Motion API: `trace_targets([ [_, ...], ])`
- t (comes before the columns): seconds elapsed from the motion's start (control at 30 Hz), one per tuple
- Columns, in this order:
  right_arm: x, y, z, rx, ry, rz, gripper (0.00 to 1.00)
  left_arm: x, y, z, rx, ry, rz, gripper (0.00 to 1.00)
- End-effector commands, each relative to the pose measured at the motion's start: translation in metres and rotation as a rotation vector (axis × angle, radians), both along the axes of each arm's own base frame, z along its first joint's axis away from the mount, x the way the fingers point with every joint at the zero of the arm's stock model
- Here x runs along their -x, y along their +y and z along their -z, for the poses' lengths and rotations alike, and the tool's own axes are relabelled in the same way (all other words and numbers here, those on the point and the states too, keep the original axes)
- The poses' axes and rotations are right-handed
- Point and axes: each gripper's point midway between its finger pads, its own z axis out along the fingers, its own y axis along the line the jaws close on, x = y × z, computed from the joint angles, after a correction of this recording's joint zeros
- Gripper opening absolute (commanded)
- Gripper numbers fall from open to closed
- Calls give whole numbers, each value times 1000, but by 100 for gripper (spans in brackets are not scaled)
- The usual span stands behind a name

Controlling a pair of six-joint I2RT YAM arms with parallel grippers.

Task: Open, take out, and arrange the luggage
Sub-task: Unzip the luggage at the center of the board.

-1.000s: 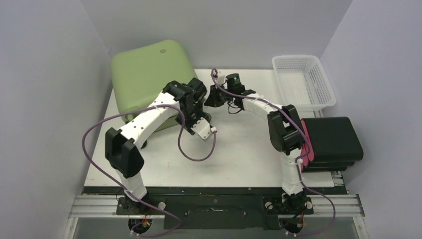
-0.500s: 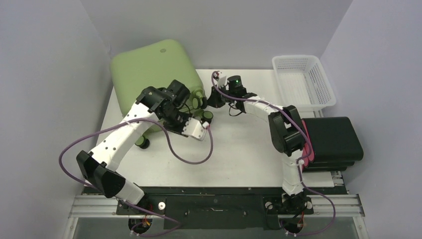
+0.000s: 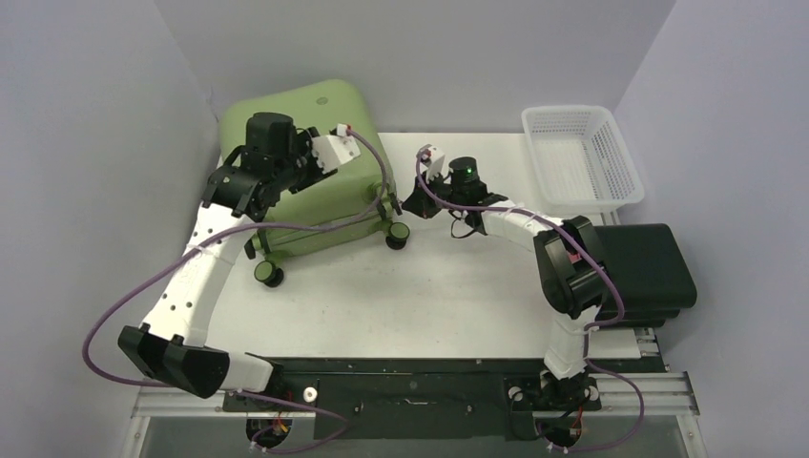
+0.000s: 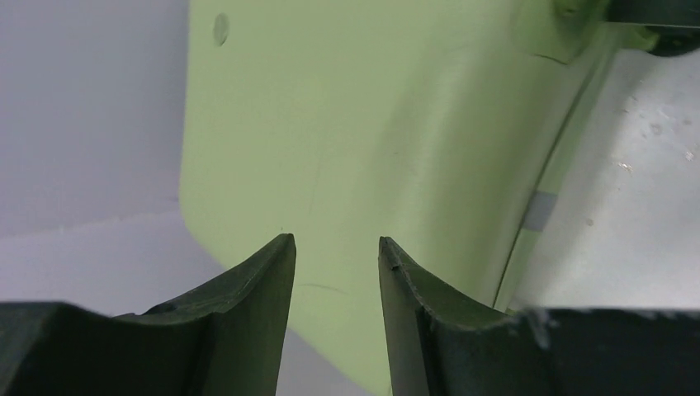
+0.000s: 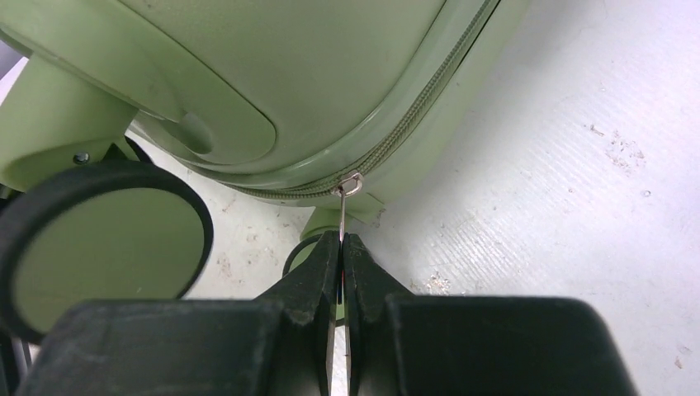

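White table (image 3: 429,286): luggage (image 3: 286,100), basket (image 3: 570,112), black case (image 3: 644,272)

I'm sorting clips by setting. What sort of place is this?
Probably a robotics lab test cell, not a home: robot arms bolted to a metal rail at a white table, bare grey walls close around it, and staged props, a green suitcase and a white basket.

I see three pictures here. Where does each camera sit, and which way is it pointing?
Top external: fixed high behind the robot, looking down on the table; the left arm and right arm show whole, bases at the bottom.
Left wrist: on the left arm, looking past the left fingers, parted, at the luggage shell.
Right wrist: on the right arm, looking past the right fingers, shut on the zipper pull, beside a wheel.
Shared: all three show the green luggage.
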Motion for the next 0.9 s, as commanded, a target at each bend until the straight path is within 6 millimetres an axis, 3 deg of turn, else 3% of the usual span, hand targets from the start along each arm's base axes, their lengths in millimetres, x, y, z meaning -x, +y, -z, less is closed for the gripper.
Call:
trace_targets([
  [0.0, 3, 4, -21, -44, -40, -32, 0, -34, 26, -29, 164, -131, -219, 40],
  [0.3, 57, 16, -17, -87, -36, -97, 0, -59, 58, -19, 194, -126, -364, 40],
  [0.67, 122, 35, -11, -105, 4, -202, 0, -77, 79, 2, 192, -132, -444, 42],
  [0.77, 115, 32, -8, -99, 5, -170, 0, -88, 73, 4, 207, -131, -424, 42],
  [0.87, 81, 19, 1, -55, -10, -69, 0, -102, 65, 24, 198, -87, -404, 41],
])
